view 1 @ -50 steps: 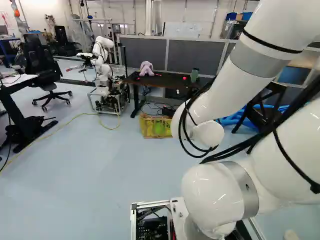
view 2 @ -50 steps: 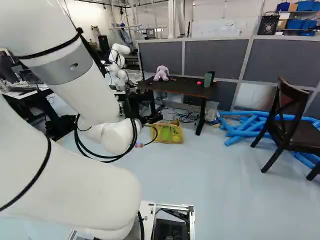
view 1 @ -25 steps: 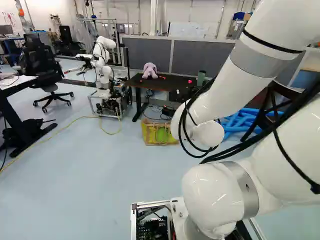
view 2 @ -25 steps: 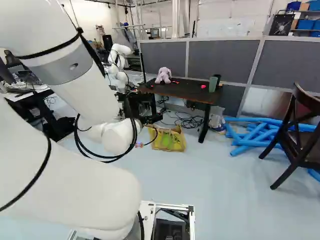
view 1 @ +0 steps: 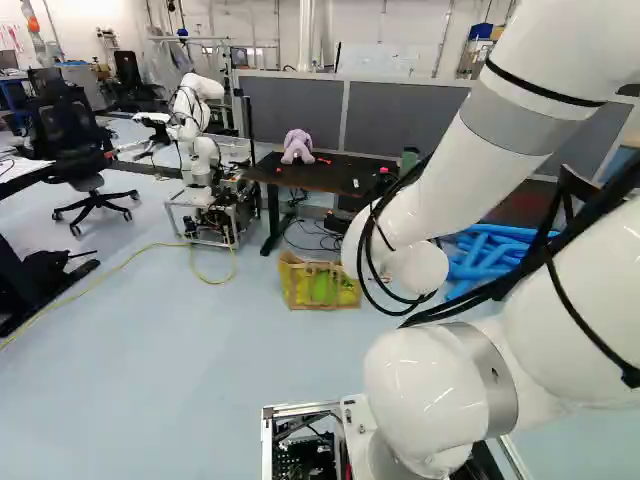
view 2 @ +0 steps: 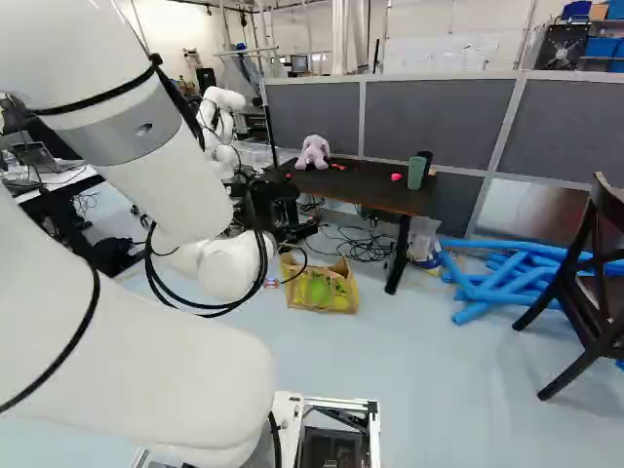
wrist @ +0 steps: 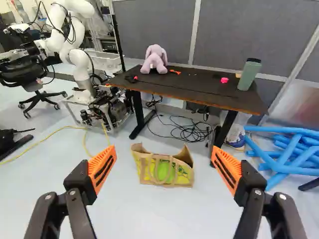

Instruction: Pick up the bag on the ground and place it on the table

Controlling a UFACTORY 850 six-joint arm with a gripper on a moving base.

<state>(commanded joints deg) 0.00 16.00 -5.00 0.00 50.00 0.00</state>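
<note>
Dark in the right base view, the gripper [view 2: 278, 210] shows beside the arm's white wrist, its fingertips not distinguishable there. In the wrist view my gripper [wrist: 163, 167] stands wide open, orange pads apart with nothing touching them. A tan bag [wrist: 185, 158] with yellow and green print and looped handles rests on the floor some way ahead, seen between the fingers. The same bag [view 1: 294, 280] lies left of the arm in the left base view. Beyond it stands the dark-topped table [wrist: 199, 92].
On the table are a lavender plush toy [wrist: 155, 59], a green cup [wrist: 249, 73] and small red items. Cables [wrist: 187, 130] lie under it. Blue tubes [view 2: 507, 278] and a dark chair [view 2: 590, 292] stand to its right, another robot [view 1: 200, 130] to its left.
The base has moved forward, so the bag and table look nearer and lower in the base views. The arm holds its pose against its lowest joint.
</note>
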